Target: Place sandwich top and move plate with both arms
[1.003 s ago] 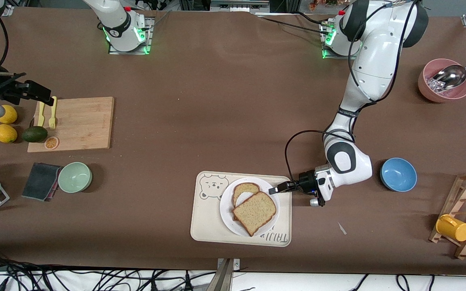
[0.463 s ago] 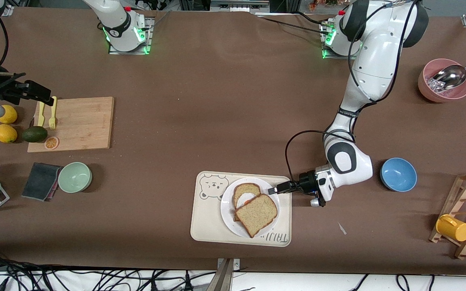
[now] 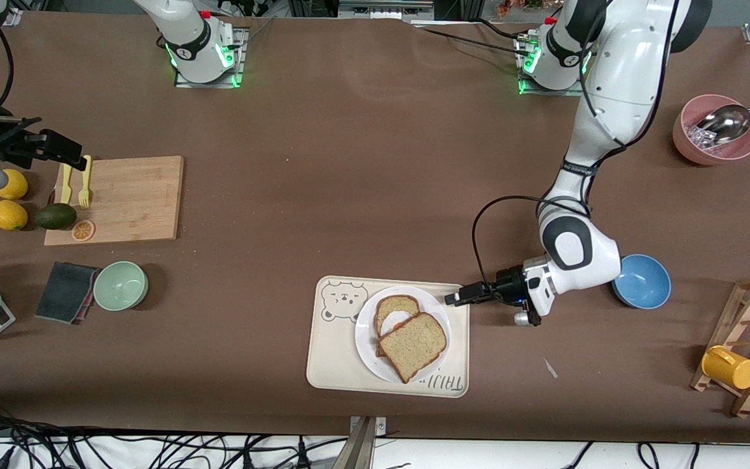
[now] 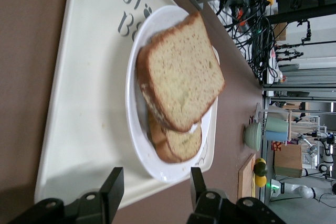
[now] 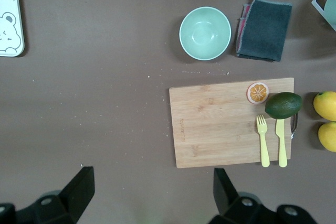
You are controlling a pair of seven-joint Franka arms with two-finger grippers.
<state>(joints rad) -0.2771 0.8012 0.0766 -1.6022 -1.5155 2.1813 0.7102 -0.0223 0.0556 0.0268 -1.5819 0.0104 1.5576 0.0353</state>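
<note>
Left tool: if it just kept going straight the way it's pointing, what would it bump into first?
Probably the plate rim on the tray. The open left tool points low across the tray edge at it, with the sandwich top next; its height is hard to judge.

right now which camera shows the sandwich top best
The left wrist view: the sandwich top fills it close up, lying askew on the egg slice on the plate. The front view shows it small, from above. The right wrist view misses it.

sandwich top (image 4: 181, 74) on lower slice | plate (image 4: 134, 124) on tray (image 4: 84, 114) | fingers (image 4: 113, 187) apart, empty
</note>
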